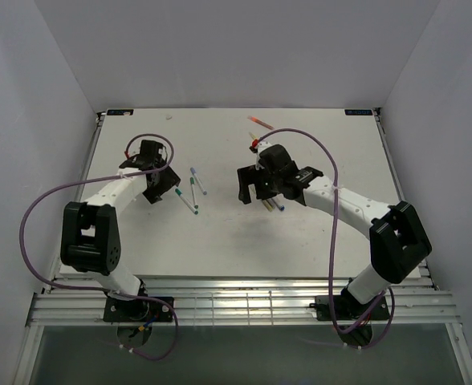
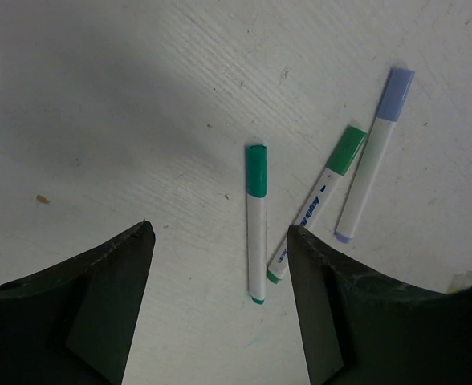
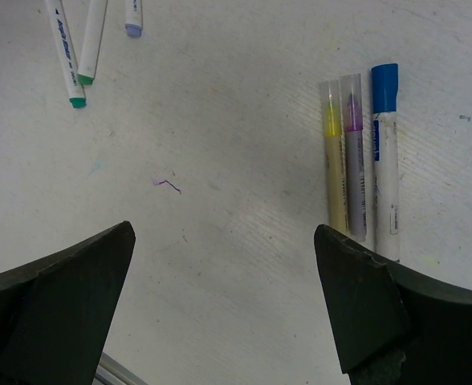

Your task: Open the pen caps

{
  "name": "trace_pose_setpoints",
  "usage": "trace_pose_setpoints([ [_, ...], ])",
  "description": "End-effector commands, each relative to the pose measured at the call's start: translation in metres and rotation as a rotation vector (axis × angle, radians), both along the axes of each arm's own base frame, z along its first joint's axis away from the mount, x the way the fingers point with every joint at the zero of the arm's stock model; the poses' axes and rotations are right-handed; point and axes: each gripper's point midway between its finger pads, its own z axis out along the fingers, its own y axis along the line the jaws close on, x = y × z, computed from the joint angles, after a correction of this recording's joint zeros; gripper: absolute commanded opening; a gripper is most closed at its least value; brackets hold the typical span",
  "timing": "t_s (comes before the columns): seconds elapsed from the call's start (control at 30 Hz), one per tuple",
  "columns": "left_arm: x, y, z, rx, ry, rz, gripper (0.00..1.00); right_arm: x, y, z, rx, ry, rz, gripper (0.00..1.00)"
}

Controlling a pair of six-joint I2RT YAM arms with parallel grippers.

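Three white pens lie side by side on the table (image 2: 99,96): one with a green cap (image 2: 256,170), a second with a green cap (image 2: 347,150), and one with a lilac cap (image 2: 396,95). My left gripper (image 2: 218,241) hangs open just above them; the tail of the first green pen (image 2: 257,257) lies between its fingers, untouched. A yellow pen (image 3: 333,160), a purple-tipped grey pen (image 3: 354,160) and a pen with a blue cap (image 3: 384,87) lie together by the right finger of my right gripper (image 3: 224,237), which is open and holds nothing. From above, the left gripper (image 1: 168,191) and the right gripper (image 1: 252,191) stand apart.
An orange pen and a pale beige one lie near the table's far edge, with a small red item (image 1: 254,144) just behind the right wrist. Purple cables loop over both arms. A purple ink mark (image 3: 167,185) stains the table. Metal rails (image 1: 236,293) run along the near edge; white walls enclose the sides.
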Motion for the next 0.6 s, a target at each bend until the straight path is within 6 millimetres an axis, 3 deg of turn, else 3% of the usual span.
trace_pose_setpoints([
  [0.0, 0.012, 0.004, 0.003, 0.065, 0.007, 0.015, 0.78, 0.005, -0.011, 0.02, 0.003, -0.079, -0.02, 0.98],
  [0.57, 0.035, -0.015, -0.033, 0.162, 0.097, 0.011, 0.74, 0.002, -0.041, 0.012, -0.008, -0.084, -0.057, 0.98],
])
